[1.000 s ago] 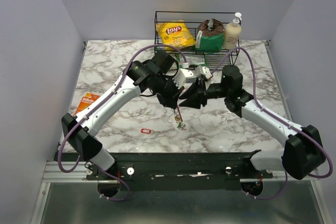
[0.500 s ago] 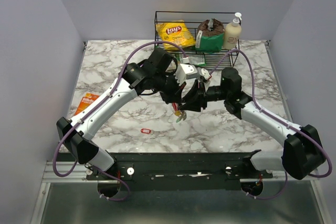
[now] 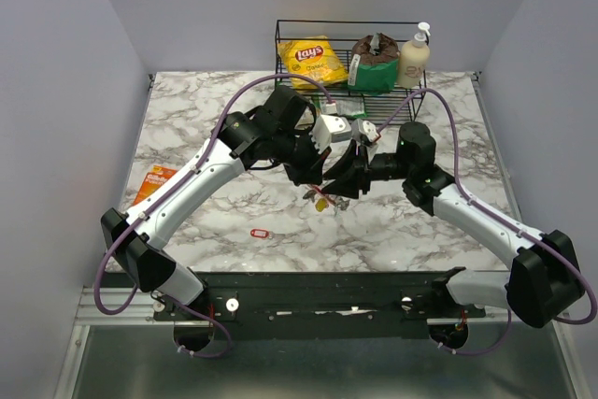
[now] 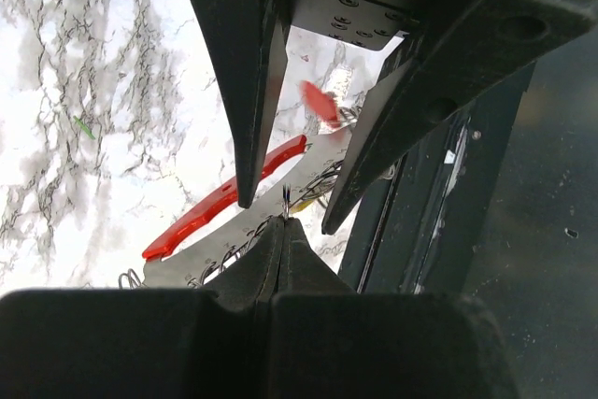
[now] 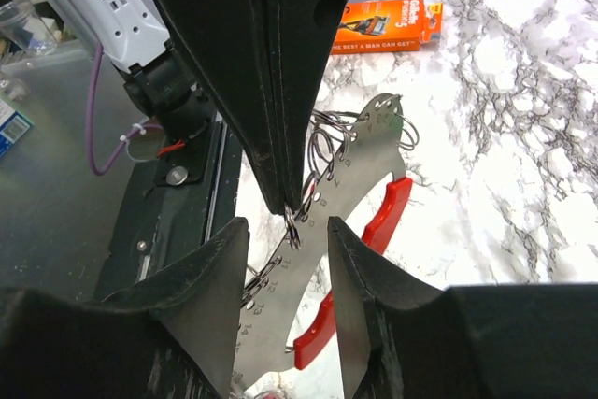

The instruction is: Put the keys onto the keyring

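Note:
My left gripper (image 3: 320,178) (image 4: 283,222) is shut on the thin metal keyring (image 5: 295,223) (image 4: 284,199), pinching it at its fingertips above the table. From the ring hang a silvery flat piece (image 5: 348,184) (image 4: 192,263) and a red curved handle (image 5: 378,228) (image 4: 222,199). My right gripper (image 3: 342,184) (image 5: 288,227) faces the left one. It is open, one finger on each side of the ring, and holds nothing. A red-tagged key (image 3: 260,233) lies alone on the marble near the front edge. A blurred red tag (image 4: 320,103) shows past the bunch.
An orange razor pack (image 3: 154,182) (image 5: 388,25) lies at the table's left edge. A wire basket (image 3: 280,44) at the back holds a yellow chip bag (image 3: 312,61), a brown bag (image 3: 374,58) and a pump bottle (image 3: 414,56). The black front rail (image 4: 448,184) runs along the table's front edge.
The hanging bunch has come up off its lower position and the two grippers have drawn together. The right jaws have widened slightly around the ring.

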